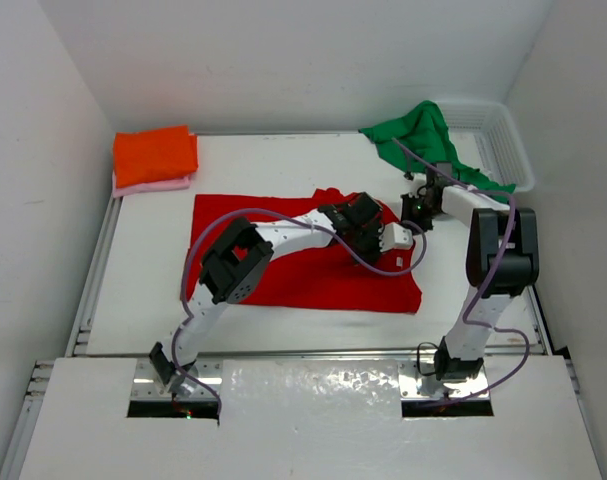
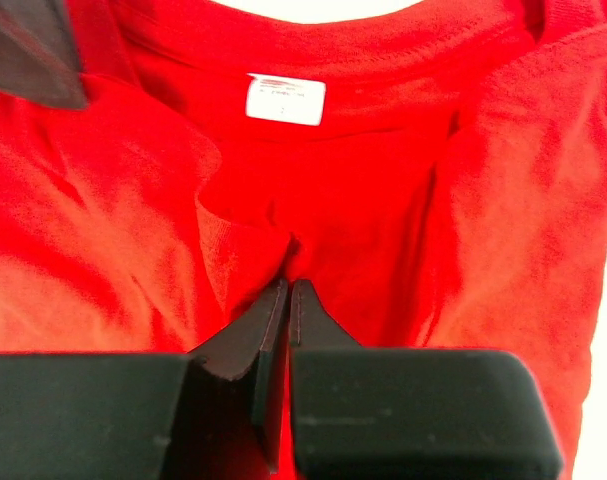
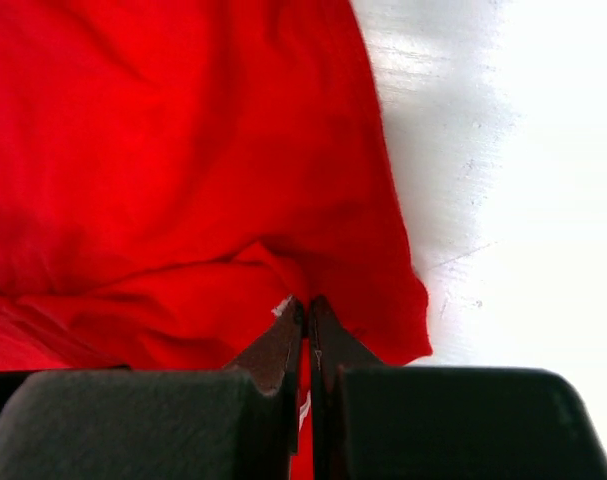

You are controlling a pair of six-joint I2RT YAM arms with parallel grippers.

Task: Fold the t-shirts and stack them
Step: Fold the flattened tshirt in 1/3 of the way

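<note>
A white bench [image 1: 143, 300] sits boxed in by plain white walls. In its far left corner the orange shirt [image 1: 155, 155] lies folded into a neat rectangle on top of the pink shirt [image 1: 153, 185], of which only a thin pale edge shows along the near side.

Across the middle of the bench the red shirt [image 1: 303, 270] is spread out mostly flat, its collar towards the right, with some rumpling around the neck. The left arm reaches over it. In the left wrist view the left hand [image 2: 290, 285] has its fingers pressed together on a pinched ridge of red cloth just below the collar, where a small white label [image 2: 285, 99] shows inside the neckline.

Just to the right, the right hand [image 3: 305, 303] is likewise clamped tight on a raised fold of the red shirt near its edge, with bare bench beside it.

In the far right corner stands a white mesh basket [image 1: 508, 150]. The green shirt [image 1: 418, 130] lies crumpled over its left end, partly inside and partly spilling over the rim onto the bench.
</note>
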